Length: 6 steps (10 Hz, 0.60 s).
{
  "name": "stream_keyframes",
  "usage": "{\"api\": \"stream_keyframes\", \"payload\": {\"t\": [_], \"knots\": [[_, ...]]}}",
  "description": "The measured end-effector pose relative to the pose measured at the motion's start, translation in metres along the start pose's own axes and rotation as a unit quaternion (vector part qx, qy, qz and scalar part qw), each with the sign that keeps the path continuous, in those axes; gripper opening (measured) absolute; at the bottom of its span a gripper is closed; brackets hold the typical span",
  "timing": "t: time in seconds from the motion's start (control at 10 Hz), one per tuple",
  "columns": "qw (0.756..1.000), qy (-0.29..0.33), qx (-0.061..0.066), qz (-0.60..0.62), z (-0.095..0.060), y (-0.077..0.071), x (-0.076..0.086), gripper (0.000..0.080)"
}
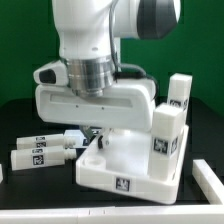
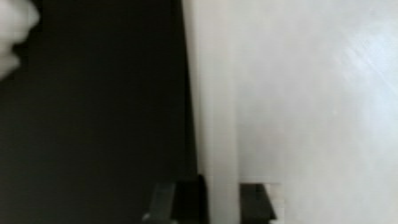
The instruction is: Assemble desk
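Note:
The desk's white tabletop (image 1: 135,165) is held just above the black table with a tag on its near side. Two square tagged legs stand upright on it at the exterior view's right, one nearer (image 1: 167,132) and one farther back (image 1: 179,92). My gripper (image 1: 94,136) comes down at the tabletop's left edge, mostly hidden under the arm's white hand. In the wrist view its two dark fingers (image 2: 178,202) stand on either side of the tabletop's thin white rim (image 2: 219,110), so the gripper (image 2: 219,195) is shut on that rim.
Two loose tagged legs (image 1: 38,152) lie on the black table at the exterior view's left, close to the tabletop. A white piece (image 1: 212,181) shows at the lower right edge. A green wall stands behind.

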State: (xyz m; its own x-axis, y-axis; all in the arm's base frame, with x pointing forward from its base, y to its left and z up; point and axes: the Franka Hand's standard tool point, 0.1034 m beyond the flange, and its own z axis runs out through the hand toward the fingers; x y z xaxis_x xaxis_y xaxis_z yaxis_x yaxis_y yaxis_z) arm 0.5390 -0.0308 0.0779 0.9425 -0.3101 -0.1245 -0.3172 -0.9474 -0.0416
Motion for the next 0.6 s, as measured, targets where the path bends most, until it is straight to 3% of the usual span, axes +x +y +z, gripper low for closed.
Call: {"api": "stream_keyframes", "payload": {"t": [0.1,0.4,0.6], "knots": [[0.997,0.01,-0.004,-0.075,-0.016,-0.006,0.009,0.0054],[0.985,0.008,-0.011,-0.172,-0.008,-0.001,0.008,0.0054],[0.951,0.026,-0.023,-0.309,-0.022,-0.021,0.029,0.0054]]}}
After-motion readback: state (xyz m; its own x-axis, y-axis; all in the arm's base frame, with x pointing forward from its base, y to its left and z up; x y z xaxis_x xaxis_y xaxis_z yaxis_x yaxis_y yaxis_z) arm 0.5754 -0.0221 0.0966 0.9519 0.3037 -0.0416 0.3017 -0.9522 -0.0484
